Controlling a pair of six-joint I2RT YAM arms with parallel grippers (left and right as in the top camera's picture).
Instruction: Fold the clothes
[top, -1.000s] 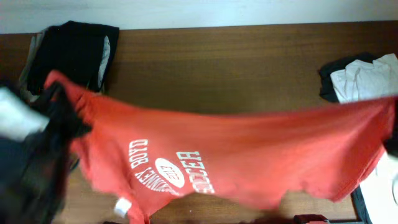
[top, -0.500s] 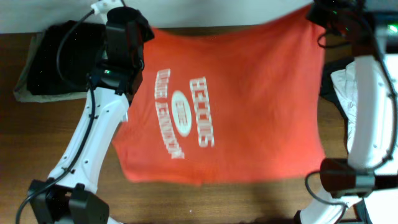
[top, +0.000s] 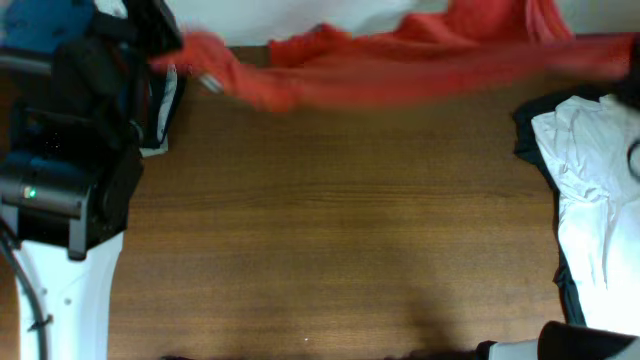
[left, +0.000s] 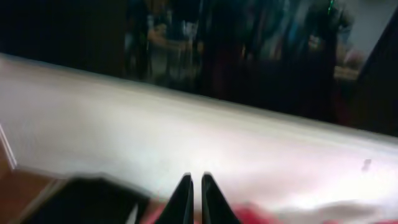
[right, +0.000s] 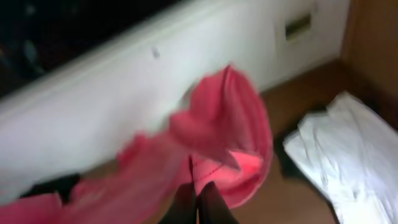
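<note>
T-shirt: stretched in a blurred band along the far edge of the table. Its left end is near the left arm.

Right gripper: jaws closed, pinching a bunched fold of the T-shirt.

Left gripper: fingers all but together, with nothing visible between the tips. Red fabric blurs at their base, and a grip cannot be confirmed.

White garment: lying at the table's right edge.
</note>
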